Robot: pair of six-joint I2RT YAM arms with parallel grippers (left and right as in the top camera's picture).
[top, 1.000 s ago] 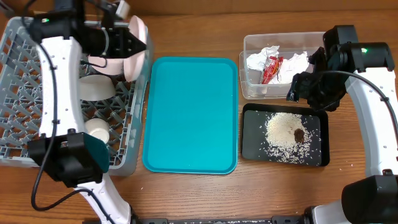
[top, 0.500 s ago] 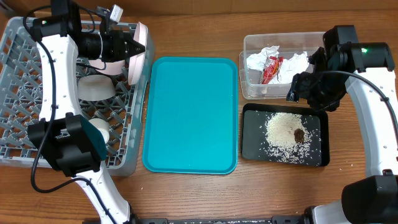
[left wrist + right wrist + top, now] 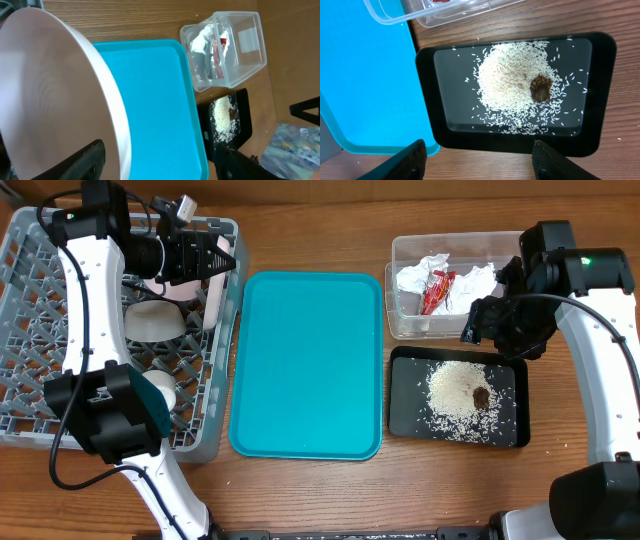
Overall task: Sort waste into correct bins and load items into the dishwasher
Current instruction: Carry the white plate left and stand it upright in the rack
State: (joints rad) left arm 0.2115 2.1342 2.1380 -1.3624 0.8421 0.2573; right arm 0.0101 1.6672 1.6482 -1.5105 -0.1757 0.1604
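Note:
The pinkish-white bowl (image 3: 217, 295) stands on edge at the right side of the grey dish rack (image 3: 40, 410). My left gripper (image 3: 222, 258) is open just above it. In the left wrist view the bowl (image 3: 50, 90) fills the left side, and its rim lies between the spread fingers of the gripper (image 3: 162, 162) without being clamped. My right gripper (image 3: 497, 330) hangs open over the black tray (image 3: 405, 420), which holds rice (image 3: 455, 385) and a brown scrap (image 3: 481, 396). The right wrist view shows the rice (image 3: 510, 90) and scrap (image 3: 540, 87) beyond the open gripper (image 3: 482, 165). A napkin (image 3: 415, 278) and red wrapper (image 3: 437, 290) lie in the clear tub (image 3: 405, 250).
The teal serving tray (image 3: 305, 365) lies between the rack and the two bins. A small white cup (image 3: 157, 387) and another white dish (image 3: 155, 320) sit in the rack. The tub and the black tray stand close together at the right.
The left gripper's jaws have opened and let go of the bowl, which now rests lower, on edge in the rack. The right arm has not moved.

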